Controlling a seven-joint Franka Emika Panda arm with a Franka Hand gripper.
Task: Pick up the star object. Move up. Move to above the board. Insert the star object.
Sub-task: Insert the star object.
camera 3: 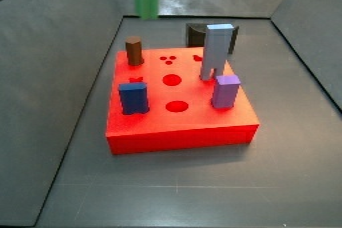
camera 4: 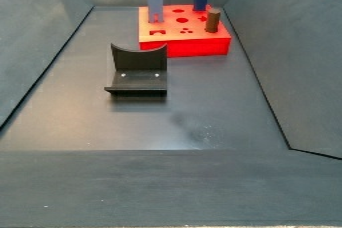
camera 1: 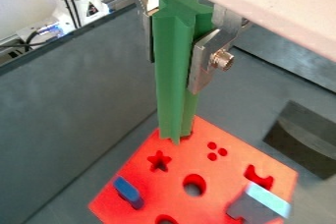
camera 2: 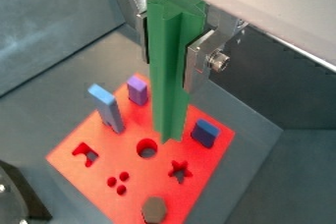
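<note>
Even, soft light all round here, no hard shadows on the grey floor (camera 4: 187,122). The board (camera 3: 181,132) glows a saturated red, almost bleeding at its edges in both wrist views. A silver finger (camera 1: 203,61) of the gripper (camera 1: 178,46), clamped on the star object (camera 1: 175,71), catches a bright glint. Everything looks low-resolution and soft; the star object's top is cut off in a side view.

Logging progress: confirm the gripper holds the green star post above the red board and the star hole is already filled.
Wrong on the hole. In a wrist view the star hole is empty. The gripper does hold the star post above the board.
</note>
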